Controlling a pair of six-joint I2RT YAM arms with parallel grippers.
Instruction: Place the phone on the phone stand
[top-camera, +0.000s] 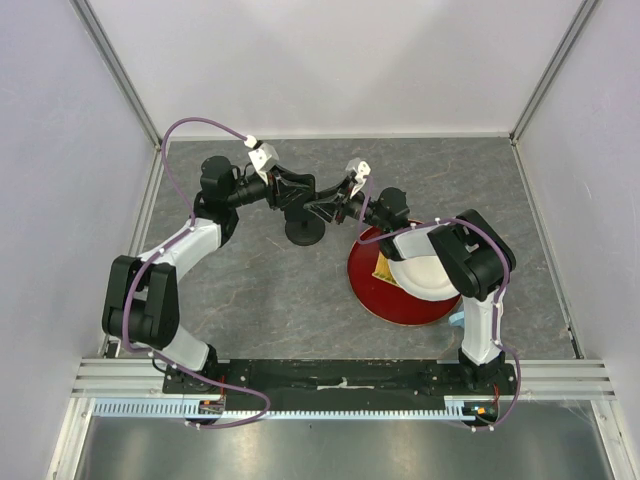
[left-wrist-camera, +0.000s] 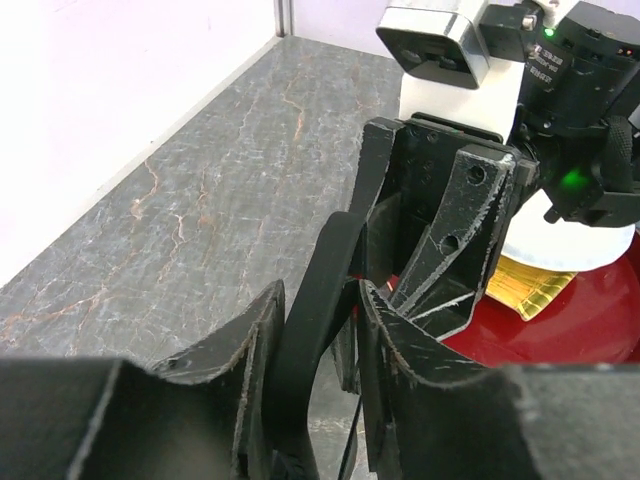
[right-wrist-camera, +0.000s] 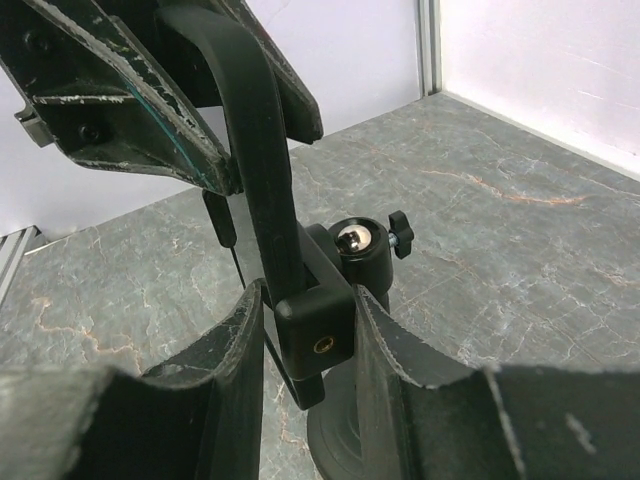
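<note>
The phone stand (top-camera: 303, 232) has its curved clamp arm pinched between the narrowed jaws of both the left gripper (left-wrist-camera: 318, 305) and the right gripper (right-wrist-camera: 308, 300).

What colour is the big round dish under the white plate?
The dish is dark red; the top external view shows it best.

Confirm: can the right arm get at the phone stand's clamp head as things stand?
Probably yes: the right gripper brackets the phone stand at its clamp block; the left gripper holds the curved arm higher up, not in the way.
</note>
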